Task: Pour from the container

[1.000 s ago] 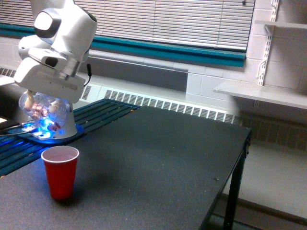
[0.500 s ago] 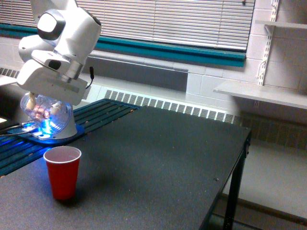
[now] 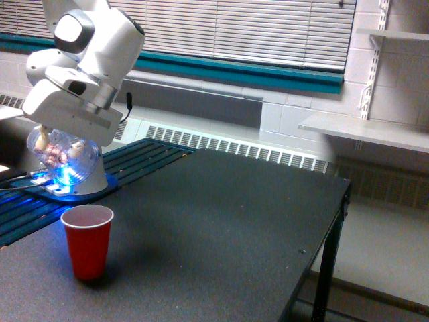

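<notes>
Container [image 3: 62, 155]: clear jar with pinkish-white pieces, held above the table's far left end.
Gripper [image 3: 59, 144]: clamped on the container.
Red cup [image 3: 86, 240]: upright on the dark table [image 3: 221, 228], below the container.
Behind: blue-lit base [image 3: 70, 188].

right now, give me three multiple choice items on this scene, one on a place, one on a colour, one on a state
1. Where does the red cup stand?
A. on the dark table
B. on the wall shelf
C. on the floor

2. What colour is the cup inside?
A. black
B. white
C. green

3. How is the container now?
A. lying on the table
B. held up in the gripper
C. standing in the cup

Answers:
1 A, its base rests on the tabletop.
2 B, its open mouth shows pale white.
3 B, it hangs under the white arm, above and behind the cup.
</notes>
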Controlling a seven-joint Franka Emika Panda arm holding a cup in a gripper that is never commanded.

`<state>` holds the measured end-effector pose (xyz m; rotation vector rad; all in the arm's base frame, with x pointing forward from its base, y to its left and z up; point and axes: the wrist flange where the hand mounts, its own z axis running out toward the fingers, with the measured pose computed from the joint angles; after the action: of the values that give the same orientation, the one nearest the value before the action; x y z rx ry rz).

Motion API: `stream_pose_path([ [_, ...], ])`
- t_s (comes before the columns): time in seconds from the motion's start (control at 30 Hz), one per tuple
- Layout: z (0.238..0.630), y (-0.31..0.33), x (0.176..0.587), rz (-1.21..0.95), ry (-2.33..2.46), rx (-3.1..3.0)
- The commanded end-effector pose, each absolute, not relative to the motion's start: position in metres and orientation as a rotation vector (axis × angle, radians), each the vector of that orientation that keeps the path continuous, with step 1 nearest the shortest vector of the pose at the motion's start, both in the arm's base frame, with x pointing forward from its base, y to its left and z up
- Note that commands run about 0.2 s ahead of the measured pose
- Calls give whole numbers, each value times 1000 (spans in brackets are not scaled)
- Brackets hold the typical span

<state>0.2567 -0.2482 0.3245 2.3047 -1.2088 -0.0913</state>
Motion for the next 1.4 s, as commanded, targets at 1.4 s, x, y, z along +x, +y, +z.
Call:
stream_pose_path([
  [1.4, 313, -261, 278, -110, -1193, 2311],
])
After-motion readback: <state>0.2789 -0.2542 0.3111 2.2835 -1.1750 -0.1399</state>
